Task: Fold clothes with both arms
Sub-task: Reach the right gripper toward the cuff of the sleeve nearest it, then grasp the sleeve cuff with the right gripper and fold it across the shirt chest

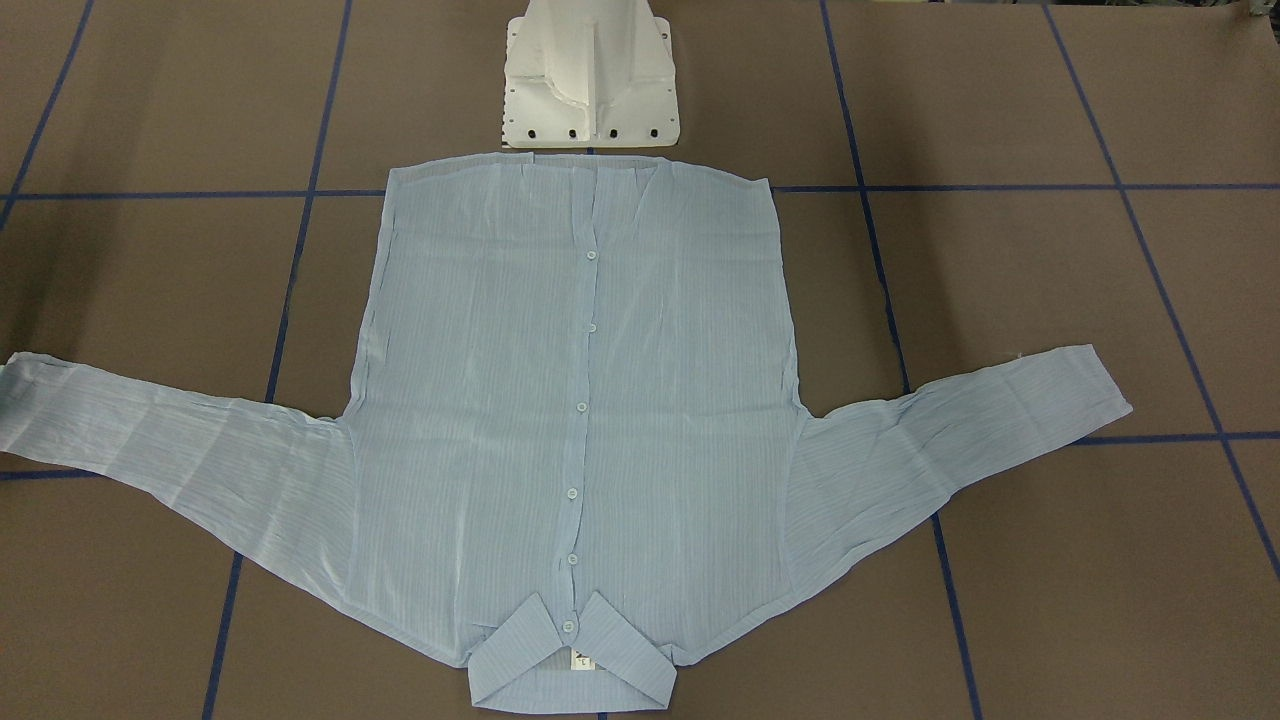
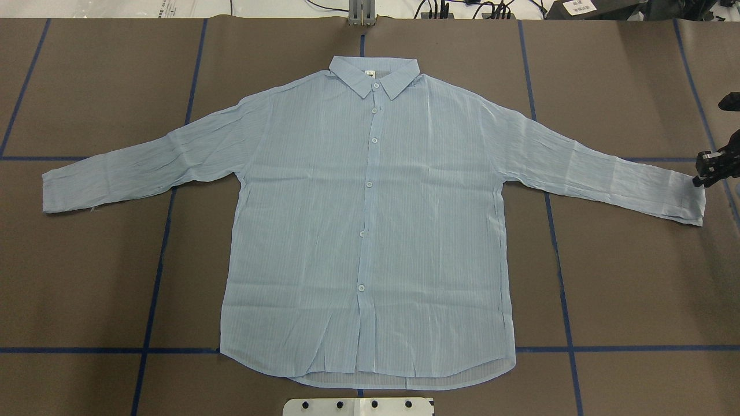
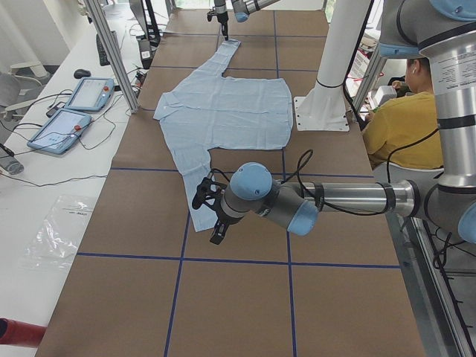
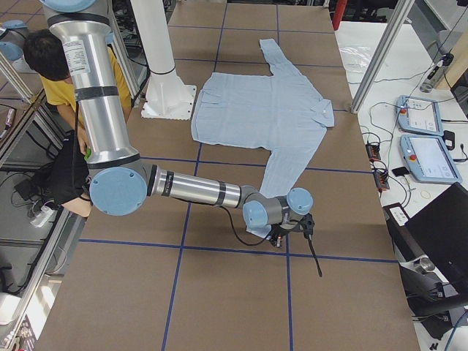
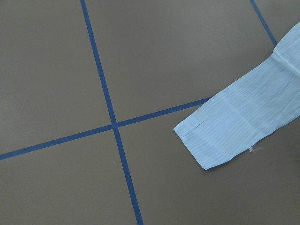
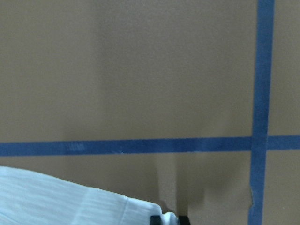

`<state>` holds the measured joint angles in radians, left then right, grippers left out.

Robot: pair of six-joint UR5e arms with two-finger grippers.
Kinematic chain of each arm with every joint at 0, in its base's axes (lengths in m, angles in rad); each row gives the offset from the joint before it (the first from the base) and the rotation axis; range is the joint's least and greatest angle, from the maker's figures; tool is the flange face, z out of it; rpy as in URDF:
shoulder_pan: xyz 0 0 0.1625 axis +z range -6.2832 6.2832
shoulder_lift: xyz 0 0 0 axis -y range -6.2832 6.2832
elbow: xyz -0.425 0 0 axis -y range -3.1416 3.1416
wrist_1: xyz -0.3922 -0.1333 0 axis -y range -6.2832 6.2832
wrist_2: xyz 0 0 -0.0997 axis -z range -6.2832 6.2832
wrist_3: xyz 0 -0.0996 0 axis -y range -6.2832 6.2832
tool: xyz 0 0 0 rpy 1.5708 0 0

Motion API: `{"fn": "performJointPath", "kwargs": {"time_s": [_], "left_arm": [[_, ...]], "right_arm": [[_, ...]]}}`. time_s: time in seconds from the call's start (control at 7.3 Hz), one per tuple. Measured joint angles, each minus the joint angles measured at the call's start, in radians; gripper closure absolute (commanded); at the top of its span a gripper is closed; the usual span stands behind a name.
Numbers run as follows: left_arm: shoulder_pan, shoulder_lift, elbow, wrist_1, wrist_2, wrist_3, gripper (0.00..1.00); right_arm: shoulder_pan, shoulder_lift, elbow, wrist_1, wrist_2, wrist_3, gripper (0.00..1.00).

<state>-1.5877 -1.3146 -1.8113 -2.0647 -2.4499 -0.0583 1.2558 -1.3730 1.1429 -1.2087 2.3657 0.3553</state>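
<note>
Overhead exterior view: I read the shirt [image 2: 370, 231] flat on the table [image 2: 87, 277], front up, buttoned, both sleeves spread. Its collar [image 2: 374, 75] lies at the far edge and its hem just beside the base [image 2: 358, 406]. Right gripper [image 2: 700, 173] sits at the end of the right cuff [image 2: 688, 199]; whether it touches the cuff, or how its jaws stand, I cannot tell. Left gripper [image 3: 208, 217] appears only in the exterior left view, over the left cuff [image 5: 206, 140]; I cannot tell whether it is parted or closed.

Shirt [image 2: 300, 231] pale blue, finely striped; buttons [image 2: 368, 184] white. Table [image 2: 636, 277] brown, blue tape grid [image 2: 75, 350]. Pedestal [image 1: 590, 80] white.
</note>
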Motion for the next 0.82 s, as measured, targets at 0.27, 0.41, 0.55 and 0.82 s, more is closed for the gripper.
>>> {"fn": "performJointPath", "kwargs": {"time_s": [0.27, 0.41, 0.55, 0.82], "left_arm": [[0.0, 0.0, 0.0, 0.001, 0.0, 0.0, 0.0], [0.0, 0.001, -0.001, 0.0, 0.0, 0.0, 0.0], [0.0, 0.001, -0.005, 0.0, 0.0, 0.0, 0.0], [0.0, 0.002, -0.021, 0.001, -0.001, -0.001, 0.0]], "right_arm": [[0.001, 0.017, -0.001, -0.001, 0.024, 0.001, 1.0], [0.007, 0.021, 0.01, -0.003, 0.068, 0.0, 1.0], [0.018, 0.019, 0.043, -0.016, 0.119, 0.003, 1.0], [0.021, 0.013, 0.185, -0.065, 0.164, 0.133, 1.0]]}}
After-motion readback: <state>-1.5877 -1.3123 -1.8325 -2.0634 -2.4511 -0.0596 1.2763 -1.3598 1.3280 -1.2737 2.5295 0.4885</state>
